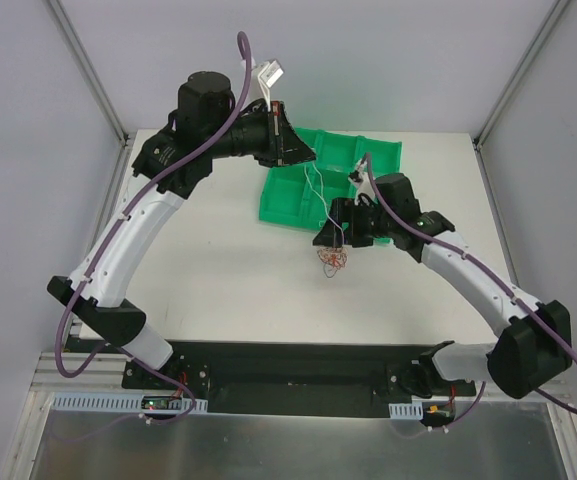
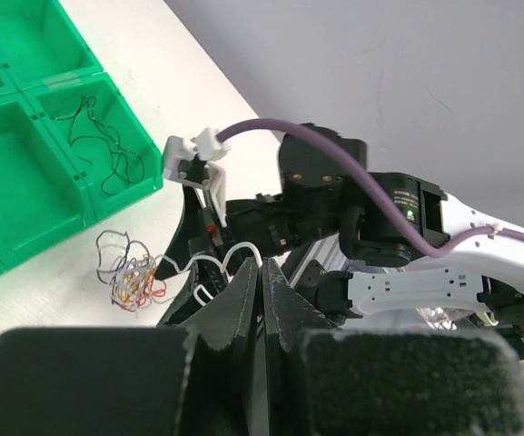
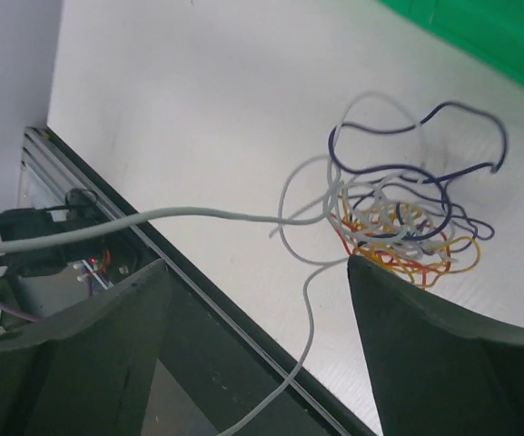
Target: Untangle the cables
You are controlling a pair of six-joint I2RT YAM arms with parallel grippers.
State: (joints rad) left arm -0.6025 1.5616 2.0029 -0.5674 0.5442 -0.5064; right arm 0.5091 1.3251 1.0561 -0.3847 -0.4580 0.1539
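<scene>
Right gripper [image 3: 252,300] stands wide open over the tangle of thin red, orange, white and black cables [image 3: 398,227] hanging above the white table [image 3: 198,91]. Left gripper [image 2: 261,271] is closed on one white cable [image 3: 207,215]; the contact point is hard to make out.

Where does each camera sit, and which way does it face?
Top external: high behind the arm bases, looking down on the white table, green plastic compartment tray, left arm and right arm.
Left wrist: raised near the tray, facing the right arm; its shut left gripper fills the bottom.
Right wrist: low over the table, facing down; its open right gripper frames the view.
Shared: all three show the tangle of thin coloured wires.
</scene>
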